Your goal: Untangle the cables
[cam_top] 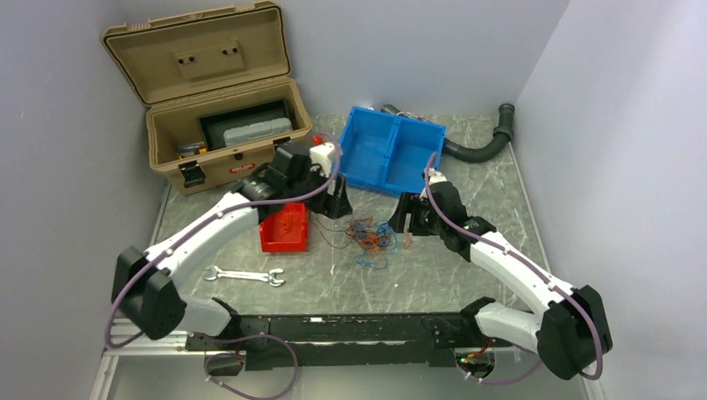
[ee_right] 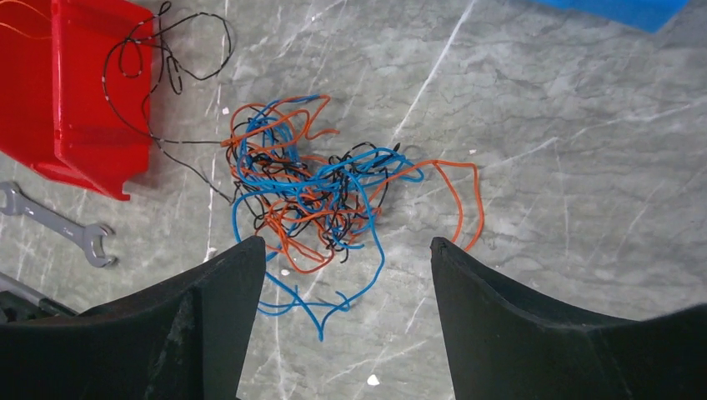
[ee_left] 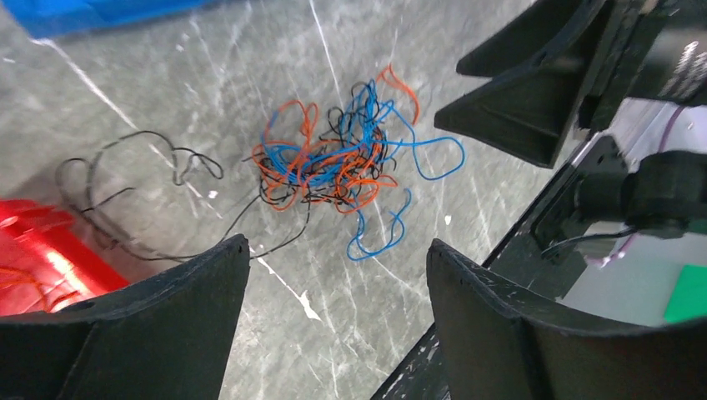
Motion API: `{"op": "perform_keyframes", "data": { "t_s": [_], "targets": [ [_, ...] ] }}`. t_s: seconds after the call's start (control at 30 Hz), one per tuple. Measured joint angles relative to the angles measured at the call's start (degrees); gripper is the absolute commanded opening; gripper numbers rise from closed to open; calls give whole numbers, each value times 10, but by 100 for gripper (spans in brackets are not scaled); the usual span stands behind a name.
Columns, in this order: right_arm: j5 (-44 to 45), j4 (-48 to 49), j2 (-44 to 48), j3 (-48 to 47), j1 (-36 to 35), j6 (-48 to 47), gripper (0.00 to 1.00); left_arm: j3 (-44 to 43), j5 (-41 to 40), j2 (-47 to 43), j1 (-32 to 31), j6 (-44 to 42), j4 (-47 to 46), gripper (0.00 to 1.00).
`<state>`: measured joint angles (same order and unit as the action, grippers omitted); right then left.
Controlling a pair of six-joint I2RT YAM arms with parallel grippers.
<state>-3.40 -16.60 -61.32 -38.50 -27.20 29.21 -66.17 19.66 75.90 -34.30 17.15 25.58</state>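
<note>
Grey table (cam_top: 467, 275), cables (ee_right: 317, 192) tangled between left gripper (ee_left: 338, 246) and right gripper (ee_right: 346, 246), both spread, strand seemingly over red bin (ee_right: 83, 100) edge

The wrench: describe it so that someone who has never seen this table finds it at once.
At the far left of the table stands an open tan toolbox; in front of it sits a small red bin. Just nearer than that bin the wrench lies flat on the grey marble surface. It alone is slim, silver metal, forked at both ends.
</note>
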Motion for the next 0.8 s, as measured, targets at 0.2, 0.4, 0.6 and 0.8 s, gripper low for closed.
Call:
{"op": "perform_keyframes", "data": {
  "t_s": [0.2, 0.4, 0.6, 0.8],
  "targets": [
    [-42, 35, -25, 0, -2, 6, 76, -22, -10, 122, -55, -31, -9, 83],
    [-87, 61, -41, 15, -4, 5, 73, -56, -1, 222, -69, -44, -12, 81],
    [-104, 67, -56, 42, -5, 6, 71, -74, 0, 287, -68, -46, -11, 78],
    [-108, 87, -82, 49, -5, 9, 65, -79, -1, 325, -72, -54, -7, 71]
  ]
}}
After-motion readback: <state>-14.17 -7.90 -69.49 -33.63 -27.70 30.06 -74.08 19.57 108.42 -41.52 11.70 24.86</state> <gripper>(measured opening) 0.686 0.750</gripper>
